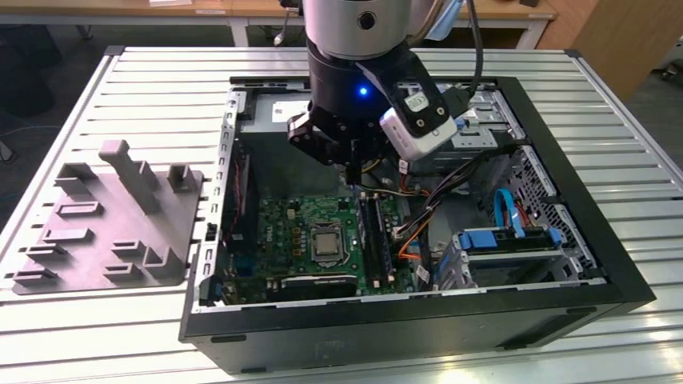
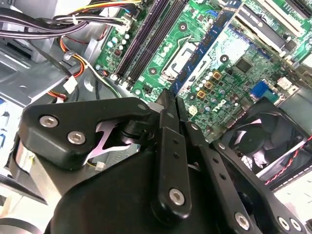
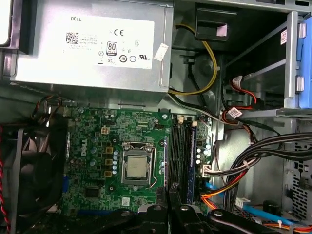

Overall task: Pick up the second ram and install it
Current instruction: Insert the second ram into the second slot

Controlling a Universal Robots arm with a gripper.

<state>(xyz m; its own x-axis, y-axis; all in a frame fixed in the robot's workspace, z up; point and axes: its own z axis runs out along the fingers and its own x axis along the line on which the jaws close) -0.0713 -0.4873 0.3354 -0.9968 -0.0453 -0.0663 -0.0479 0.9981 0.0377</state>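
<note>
1. My gripper [image 1: 353, 164] hung inside the open computer case [image 1: 405, 328], low over the motherboard [image 1: 283, 232].
2. My fingers [image 2: 168, 146] were drawn together, tips nearly meeting. In the second wrist view I could make out a stick clamped between them.
3. My fingertips pointed down at one end of the memory slots [image 1: 373, 236], just beside the processor socket [image 1: 323, 242].
4. I took the second ram [image 3: 181, 156] to be the stick held in my fingers, above that slot bank. I could not tell stick from slot there with any certainty.
5. A thin blue edge ran along the outer side of the slots in the first wrist view.
6. The power supply [image 3: 92, 48] sat beyond the far edge of the board, and bundles of cables [image 3: 253, 151] ran past the slots on the side away from the socket.
7. A black fan [image 2: 258, 136] stood at the board's edge near my knuckles.
8. The grey fixture tray [image 1: 107, 232] lay on the slatted table [image 1: 160, 104] outside the case, on the exterior view's left, well apart from me.
</note>
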